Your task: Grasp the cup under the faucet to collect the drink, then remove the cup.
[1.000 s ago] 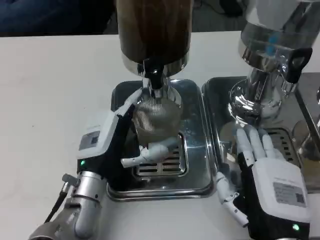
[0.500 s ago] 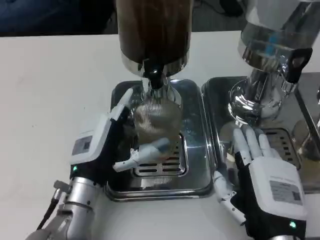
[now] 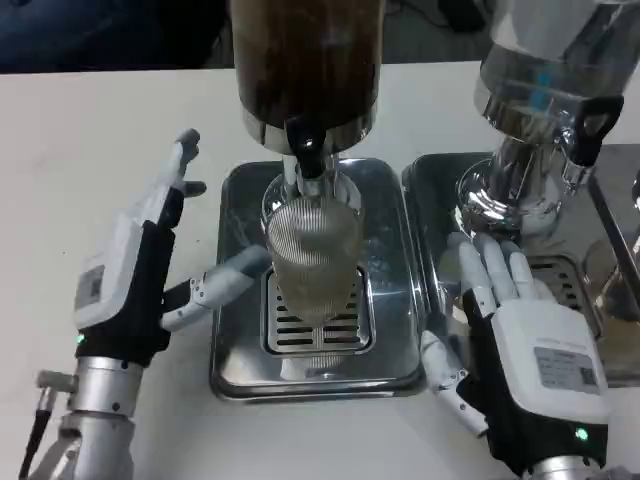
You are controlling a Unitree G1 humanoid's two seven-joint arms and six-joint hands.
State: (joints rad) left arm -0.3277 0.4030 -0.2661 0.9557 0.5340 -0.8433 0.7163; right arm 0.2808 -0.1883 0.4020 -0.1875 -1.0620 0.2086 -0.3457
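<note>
White desk (image 3: 90,130) surface fills the left of the scene, and over it, just off the left edge of a steel drip tray, stands the left hand (image 3: 140,265). It is spread wide and holds nothing: the upper fingers (image 3: 180,160) point away toward the far edge of the desk, while the thumb reaches rightward over the tray's left rim, its tip near the cup but seemingly not touching it.

On the drip tray (image 3: 390,215), near the middle of the desk, the cup (image 3: 312,255) stands upright on the slotted grate (image 3: 352,335). It is clear with fine ribbing and sits directly beneath the black faucet (image 3: 308,155) of a dispenser (image 3: 305,60), whose dark brown drink shows through the tank above a silver base. The liquid level in the cup cannot be read through the ribbing.

To the right, a second tray (image 3: 430,200) lies just beside the first and carries a second dispenser (image 3: 535,110) with a chrome base and a black tap handle. At the near-right part of the desk, the right hand (image 3: 520,345) lies flat, palm down, over the left part of this second tray. Its fingers (image 3: 490,270) are straight, slightly apart, and point toward the chrome base; the hand holds nothing.
</note>
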